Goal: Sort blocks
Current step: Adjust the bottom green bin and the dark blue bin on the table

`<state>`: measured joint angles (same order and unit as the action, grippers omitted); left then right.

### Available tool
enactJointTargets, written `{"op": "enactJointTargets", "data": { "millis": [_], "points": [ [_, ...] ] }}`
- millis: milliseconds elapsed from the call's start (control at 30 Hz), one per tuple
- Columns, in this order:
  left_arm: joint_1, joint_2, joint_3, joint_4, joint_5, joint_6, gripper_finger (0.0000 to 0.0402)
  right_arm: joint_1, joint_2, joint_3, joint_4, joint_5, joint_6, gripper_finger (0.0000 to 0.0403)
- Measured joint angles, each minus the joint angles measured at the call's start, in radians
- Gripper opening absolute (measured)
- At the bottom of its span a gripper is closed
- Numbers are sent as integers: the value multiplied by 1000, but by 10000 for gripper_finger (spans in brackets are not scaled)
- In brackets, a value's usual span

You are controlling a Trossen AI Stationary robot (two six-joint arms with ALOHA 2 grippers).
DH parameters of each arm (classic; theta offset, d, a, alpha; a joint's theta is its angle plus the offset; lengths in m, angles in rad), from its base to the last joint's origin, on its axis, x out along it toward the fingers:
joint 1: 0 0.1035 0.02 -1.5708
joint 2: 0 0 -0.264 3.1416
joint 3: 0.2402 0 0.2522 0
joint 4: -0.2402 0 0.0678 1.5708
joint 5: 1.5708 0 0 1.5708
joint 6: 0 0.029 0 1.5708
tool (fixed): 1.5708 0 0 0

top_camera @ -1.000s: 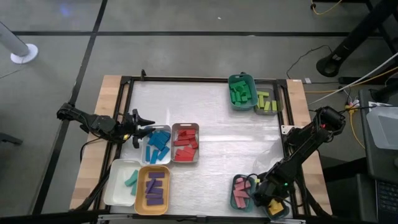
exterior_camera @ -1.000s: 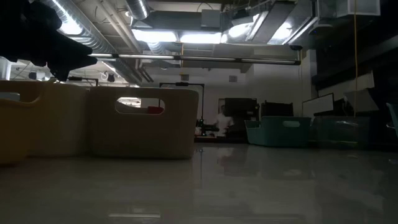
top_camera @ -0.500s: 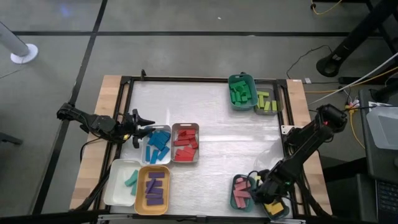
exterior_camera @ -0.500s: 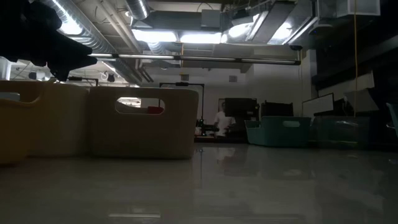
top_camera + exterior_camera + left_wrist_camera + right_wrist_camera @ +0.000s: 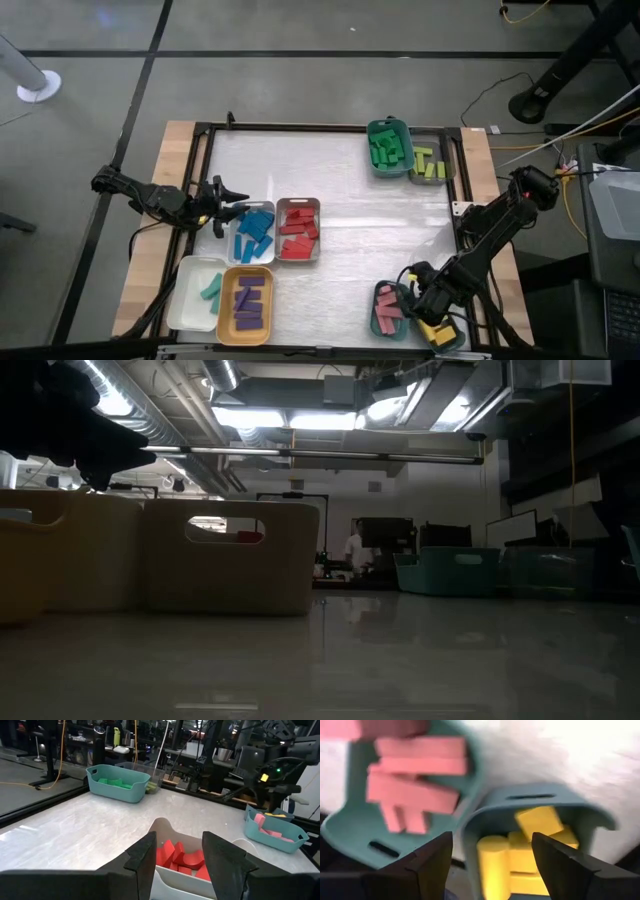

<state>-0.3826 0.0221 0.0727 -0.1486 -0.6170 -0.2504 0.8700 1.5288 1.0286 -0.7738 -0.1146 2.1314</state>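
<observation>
Fingers of the right gripper [image 5: 492, 857] are standing wide and empty over the yellow blocks [image 5: 527, 852] in their teal tray [image 5: 448, 338] at the bench's near right corner. Left gripper [image 5: 177, 862] is waiting part-open, empty, beside the blue blocks. These blocks are looking light, stiff and smooth, best pinched across the narrow sides.

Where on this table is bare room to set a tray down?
The middle of the table is bare, between the green tray and the red tray. The far left corner is free too. The near corners are crowded with trays.
</observation>
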Motion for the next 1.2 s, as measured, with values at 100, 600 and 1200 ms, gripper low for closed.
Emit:
{"op": "enactJointTargets", "data": {
  "millis": [100, 600, 1200],
  "points": [
    [0, 0, 0, 0, 0, -4, 148, 0, 0, 0, 35, -7, -45, 273],
    [0, 0, 0, -1, 0, -3, 148, -38, 15, 1, 161, 12, -6, 273],
    [0, 0, 0, -1, 0, 21, 148, -72, 93, 0, 160, -136, 18, 243]
  ]
}}
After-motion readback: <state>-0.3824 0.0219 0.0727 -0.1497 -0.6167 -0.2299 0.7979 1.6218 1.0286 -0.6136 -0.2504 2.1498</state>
